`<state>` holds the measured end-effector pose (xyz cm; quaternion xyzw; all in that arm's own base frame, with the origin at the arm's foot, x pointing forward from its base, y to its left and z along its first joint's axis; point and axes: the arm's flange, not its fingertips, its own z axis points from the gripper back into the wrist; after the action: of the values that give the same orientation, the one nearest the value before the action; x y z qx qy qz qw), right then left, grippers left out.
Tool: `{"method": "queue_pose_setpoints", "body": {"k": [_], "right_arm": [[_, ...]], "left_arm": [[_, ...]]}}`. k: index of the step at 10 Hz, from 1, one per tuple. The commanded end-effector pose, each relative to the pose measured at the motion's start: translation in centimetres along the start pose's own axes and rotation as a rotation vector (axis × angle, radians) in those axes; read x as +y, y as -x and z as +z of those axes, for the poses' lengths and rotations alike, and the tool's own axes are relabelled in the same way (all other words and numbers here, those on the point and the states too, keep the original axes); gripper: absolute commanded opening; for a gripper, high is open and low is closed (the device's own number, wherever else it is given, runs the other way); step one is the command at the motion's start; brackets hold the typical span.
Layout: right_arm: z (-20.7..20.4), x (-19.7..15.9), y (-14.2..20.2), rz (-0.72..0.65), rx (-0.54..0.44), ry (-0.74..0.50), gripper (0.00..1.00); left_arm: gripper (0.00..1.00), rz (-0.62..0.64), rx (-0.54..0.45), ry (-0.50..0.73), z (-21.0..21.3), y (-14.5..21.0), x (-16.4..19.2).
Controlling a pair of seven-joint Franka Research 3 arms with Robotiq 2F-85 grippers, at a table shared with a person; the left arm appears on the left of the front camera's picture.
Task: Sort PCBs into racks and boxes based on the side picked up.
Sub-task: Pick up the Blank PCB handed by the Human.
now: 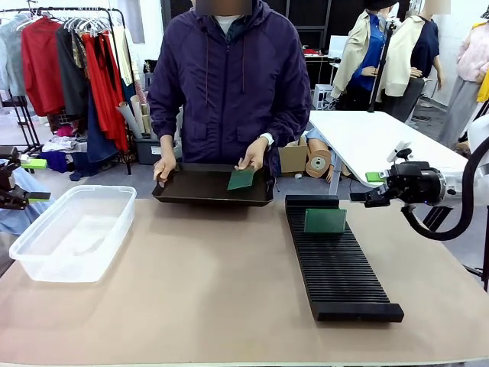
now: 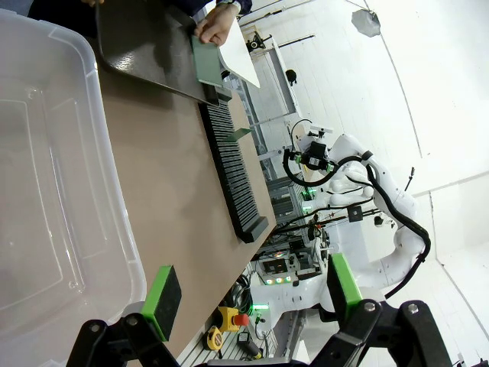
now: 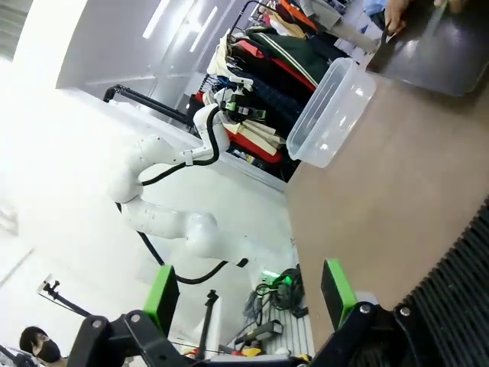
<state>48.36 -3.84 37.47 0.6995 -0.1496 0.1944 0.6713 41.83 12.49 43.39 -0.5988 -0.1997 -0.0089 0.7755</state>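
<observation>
Left wrist view: your left gripper [image 2: 252,294] is spread wide, nothing between the green pads [image 2: 162,300]. It's parked just beside the clear box [image 2: 114,191], which looks empty.

Right wrist view: right gripper [image 3: 249,294] is the same, wide and empty, hanging off to the side of the black rack [image 3: 458,267].

Front view: one PCB [image 1: 325,220] stands upright in a slot near the rack's far end. A second PCB [image 1: 241,180] is held up over the dark tray [image 1: 199,191] at the far edge of the table [image 1: 206,290]. The person's hand [image 1: 254,155] grips it by its edge and the other hand [image 1: 163,168] grips the tray's rim.

My read: each arm waits next to its own bin, so the face showing decides which one reaches. I can't tell that board's face from here, it's too small. The tray is held at the table's far edge, reachable by either arm. Hold until the hand is off the board, since going in now risks contact.
</observation>
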Motion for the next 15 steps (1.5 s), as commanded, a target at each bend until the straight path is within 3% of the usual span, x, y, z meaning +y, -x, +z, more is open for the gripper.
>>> {"method": "queue_pose_setpoints", "body": {"k": [1,6,7,15], "right_arm": [[-1.4,0.9,0.2,-0.050,-0.024,-0.017,1.00],[-2.6,2.7,0.7,-0.036,-0.025,0.024,1.00],[-1.9,1.4,0.6,-0.009,0.000,0.010,1.00],[-1.9,1.4,0.6,-0.009,0.000,0.010,1.00]], "left_arm": [[1.00,0.012,-0.003,-0.004,0.0,-0.1,-0.2],[1.00,0.012,-0.003,-0.004,0.0,-0.1,-0.2],[1.00,0.012,-0.003,-0.004,0.0,-0.1,-0.2],[1.00,0.012,-0.003,-0.004,0.0,-0.1,-0.2]]}}
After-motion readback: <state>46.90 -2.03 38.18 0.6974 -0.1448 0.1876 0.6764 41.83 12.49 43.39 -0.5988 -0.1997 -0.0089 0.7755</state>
